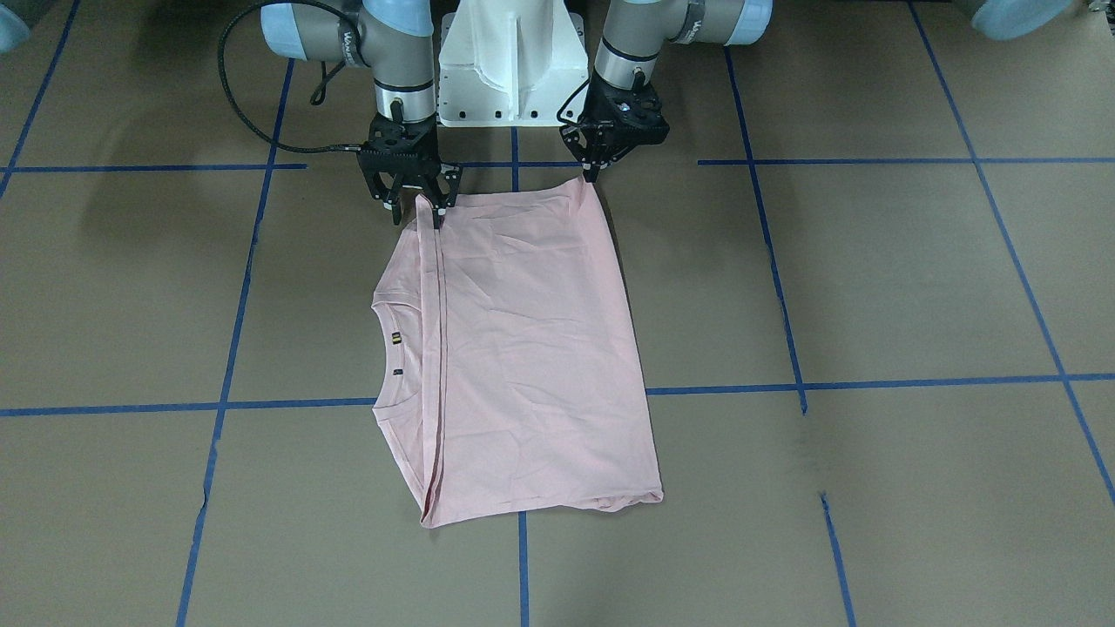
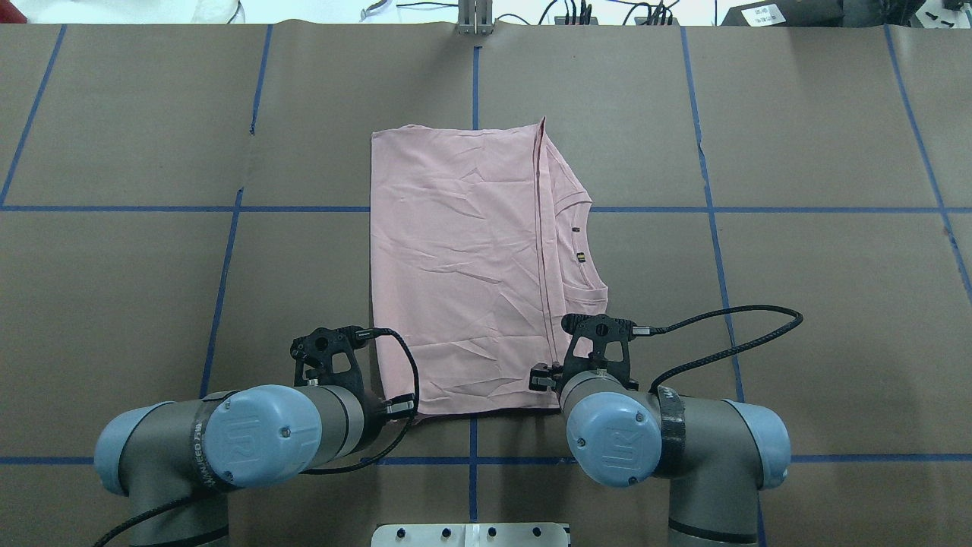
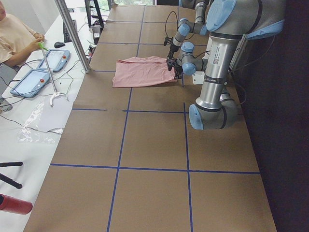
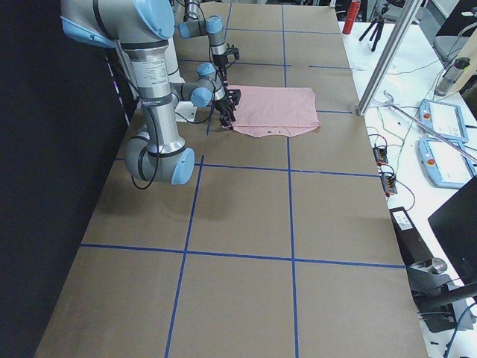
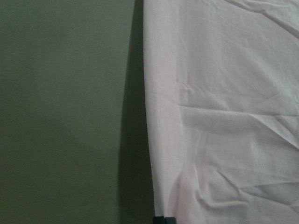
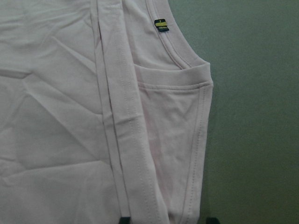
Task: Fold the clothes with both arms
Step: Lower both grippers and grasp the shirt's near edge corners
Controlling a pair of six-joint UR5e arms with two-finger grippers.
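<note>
Brown table (image 1: 871,540) paper is being seen closest, with blue tape lines (image 1: 915,380) on it. Two grey arms, the left arm (image 2: 250,437) and the right arm (image 2: 668,441), are being reached down over the robot's side of the table. Between them the pink T-shirt (image 2: 456,266) is being laid flat near the middle of the table, already folded into a long shape. The left gripper (image 1: 591,174) is being pressed shut at one near corner, and the cloth seems to be pinched. The right gripper (image 1: 419,212) is being held open around the other near corner, one finger on each side. A small label (image 6: 160,25) is being shown by the neck. The next fold seems to be getting ready: the open fingers are best closed fully first, then both corners lifted together, evenly, so no wrinkles are made.
</note>
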